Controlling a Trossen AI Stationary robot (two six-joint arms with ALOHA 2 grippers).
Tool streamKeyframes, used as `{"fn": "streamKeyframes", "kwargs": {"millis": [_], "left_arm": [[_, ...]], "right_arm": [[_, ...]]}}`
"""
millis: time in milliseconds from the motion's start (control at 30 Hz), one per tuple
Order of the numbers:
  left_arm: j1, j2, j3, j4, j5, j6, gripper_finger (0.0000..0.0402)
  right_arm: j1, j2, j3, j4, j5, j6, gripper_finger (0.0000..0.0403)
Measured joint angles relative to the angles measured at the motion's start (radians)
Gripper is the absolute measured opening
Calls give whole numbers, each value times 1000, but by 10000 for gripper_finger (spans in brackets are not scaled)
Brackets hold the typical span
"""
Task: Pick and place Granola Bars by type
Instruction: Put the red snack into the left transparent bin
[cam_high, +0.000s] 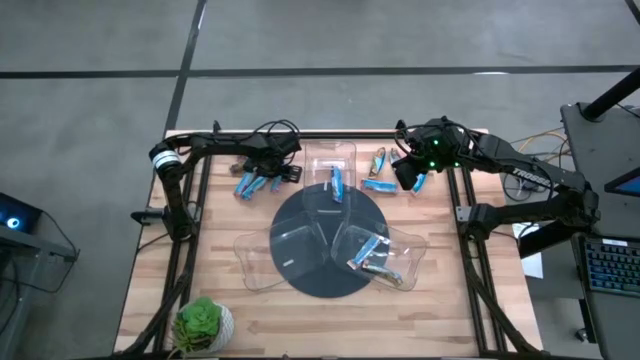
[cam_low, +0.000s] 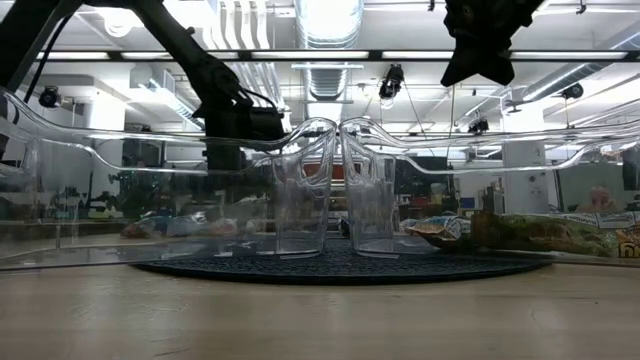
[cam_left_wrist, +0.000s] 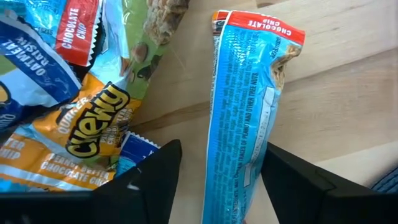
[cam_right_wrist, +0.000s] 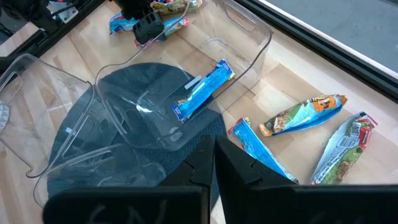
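Table (cam_high: 330, 325) of pale wood with a dark round mat (cam_high: 315, 270) at its centre, on which three clear trays (cam_high: 265, 262) stand. Left gripper (cam_left_wrist: 214, 180) low over a heap of bars (cam_high: 255, 180) at the far left; its fingers (cam_left_wrist: 152, 180) are spread on either side of a blue chocolate chip bar (cam_left_wrist: 245, 118) lying flat on the wood, and contact cannot be told. Beside it, a pile of orange and blue wrappers (cam_left_wrist: 68, 118). Right gripper (cam_right_wrist: 214, 165) hangs above the far right of the table, fingers pressed together, holding nothing. The far tray (cam_right_wrist: 239, 43) holds one blue bar (cam_right_wrist: 202, 90); the near right tray (cam_high: 395, 255) holds several bars (cam_high: 370, 255). Four more bars (cam_right_wrist: 305, 115) lie loose on the wood at the far right. A potted plant (cam_high: 203, 325) stands at the near left corner.
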Motion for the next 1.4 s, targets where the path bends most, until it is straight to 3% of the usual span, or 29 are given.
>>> {"fn": "streamKeyframes", "kwargs": {"millis": [633,1033,1400], "left_arm": [[1,0,0,-11,0,13,65],[-1,-2,20,-56,21,41,55],[0,-2,131,-162,1,92,55]], "right_arm": [[0,0,0,0,0,-8,8],[0,0,0,-1,0,-9,8],[0,0,0,-1,1,-16,8]]}}
